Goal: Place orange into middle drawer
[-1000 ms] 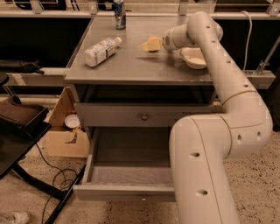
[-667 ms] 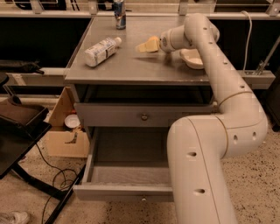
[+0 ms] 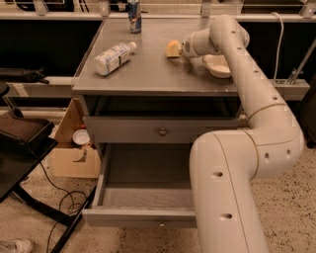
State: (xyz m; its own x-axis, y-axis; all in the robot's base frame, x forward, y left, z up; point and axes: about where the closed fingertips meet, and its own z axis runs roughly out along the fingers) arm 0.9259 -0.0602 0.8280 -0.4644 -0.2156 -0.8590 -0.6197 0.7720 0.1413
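Note:
My gripper is over the back middle of the grey tabletop, just left of a cream bowl; its tip sits low on the surface. A round orange fruit shows at the fingers; it is partly hidden. The middle drawer is pulled open at the bottom, and its inside looks empty. Its small knob is on the front panel. The matching upper drawer is shut. My arm runs from the lower right up over the table's right side.
A plastic bottle lies on its side on the table's left. A can stands at the back edge. A cardboard box and a black stand with cables are on the floor to the left.
My wrist has shifted slightly to the left over the tabletop. The bottle, the bowl and the drawers have not moved.

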